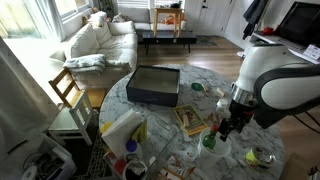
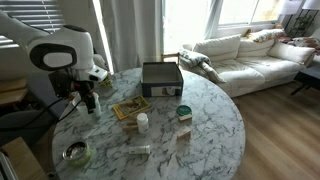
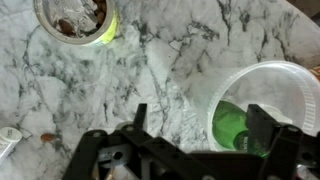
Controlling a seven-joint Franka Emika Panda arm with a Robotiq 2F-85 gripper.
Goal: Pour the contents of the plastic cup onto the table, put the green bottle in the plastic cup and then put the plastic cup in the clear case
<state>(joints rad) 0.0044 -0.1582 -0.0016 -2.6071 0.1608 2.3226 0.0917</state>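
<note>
Green bottle is already lying inside the plastic cup, lower right of the wrist view, as the spread-jawed gripper is hovering above. The cup is not yet in the clear case, which is sitting well apart across the table; a yellowish book is lying between.

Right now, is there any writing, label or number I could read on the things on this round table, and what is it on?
None can be read.
The yellowish book has a patterned cover, too small and blurred to read.
The green bottle in the plastic cup shows no legible label.
</note>
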